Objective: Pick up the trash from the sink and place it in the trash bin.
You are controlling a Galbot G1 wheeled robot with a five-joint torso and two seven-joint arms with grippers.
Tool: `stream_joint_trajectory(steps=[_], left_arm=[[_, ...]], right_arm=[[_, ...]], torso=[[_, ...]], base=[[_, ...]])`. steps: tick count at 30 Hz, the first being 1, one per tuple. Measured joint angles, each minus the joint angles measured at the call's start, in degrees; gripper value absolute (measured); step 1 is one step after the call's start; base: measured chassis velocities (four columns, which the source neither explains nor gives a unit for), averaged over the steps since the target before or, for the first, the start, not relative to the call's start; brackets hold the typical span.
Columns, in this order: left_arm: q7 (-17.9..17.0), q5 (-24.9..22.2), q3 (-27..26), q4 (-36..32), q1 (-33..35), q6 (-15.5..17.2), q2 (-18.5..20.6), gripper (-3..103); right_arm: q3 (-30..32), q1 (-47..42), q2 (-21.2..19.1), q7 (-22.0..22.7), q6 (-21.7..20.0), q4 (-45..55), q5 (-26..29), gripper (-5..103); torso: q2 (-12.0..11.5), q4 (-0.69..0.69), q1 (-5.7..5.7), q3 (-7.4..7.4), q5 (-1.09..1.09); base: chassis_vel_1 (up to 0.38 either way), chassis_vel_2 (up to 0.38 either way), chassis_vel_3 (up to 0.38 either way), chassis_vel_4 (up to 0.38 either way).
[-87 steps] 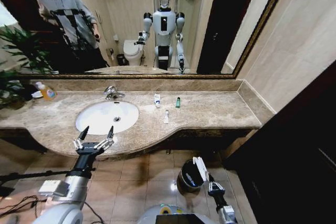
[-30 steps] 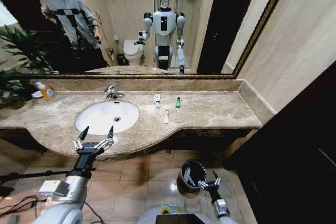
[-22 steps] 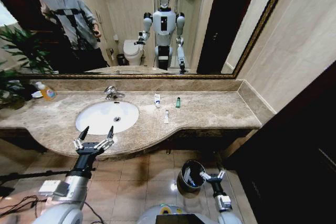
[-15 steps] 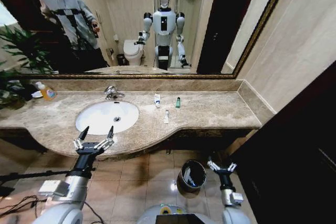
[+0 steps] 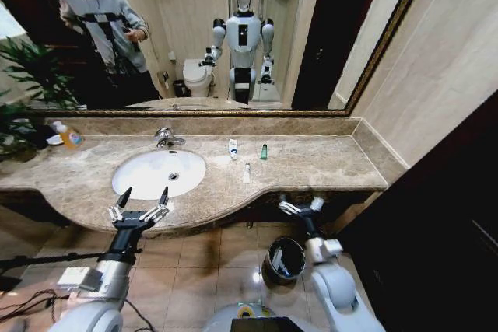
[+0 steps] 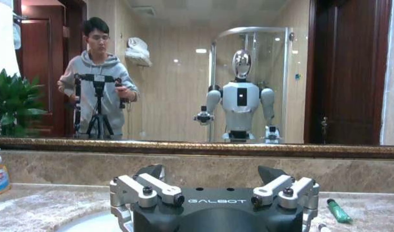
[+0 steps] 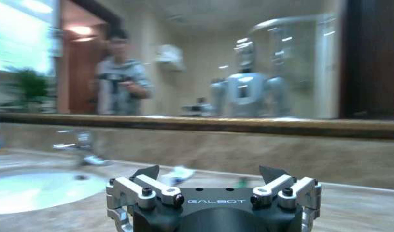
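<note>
The white oval sink [image 5: 159,172] sits in the marble counter. To its right lie a white-and-blue tube [image 5: 233,148], a tiny green bottle [image 5: 264,152] and a small white tube [image 5: 247,172]. The dark trash bin [image 5: 284,260] stands on the floor under the counter with a white item inside. My right gripper [image 5: 299,206] is open and empty at the counter's front edge, above the bin. My left gripper [image 5: 140,204] is open and empty at the front edge by the sink. The right wrist view has the sink [image 7: 36,186] and the green bottle [image 7: 241,182]; the left wrist view has the green bottle [image 6: 337,210].
A chrome faucet [image 5: 165,138] stands behind the basin. An orange-yellow bottle [image 5: 70,138] and a plant [image 5: 23,91] occupy the far left. A mirror spans the wall above the counter. A dark cabinet [image 5: 436,223] closes off the right side. The floor is tiled.
My right gripper let go of a white tube over the bin, then rose from beside the bin to the counter's front edge. The left arm has not moved.
</note>
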Motion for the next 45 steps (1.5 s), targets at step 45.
stream_joint_trajectory(steps=[45], left_arm=[[0.0, 0.0, 0.0, 0.0, 0.0, 0.0, 0.0, 100]], right_arm=[[-25.9, 33.2, -4.2, 11.1, -20.0, -22.3, 6.5, 76]], torso=[[0.0, -0.01, -0.01, -0.01, 0.0]], base=[[0.0, 0.0, 0.0, 0.0]])
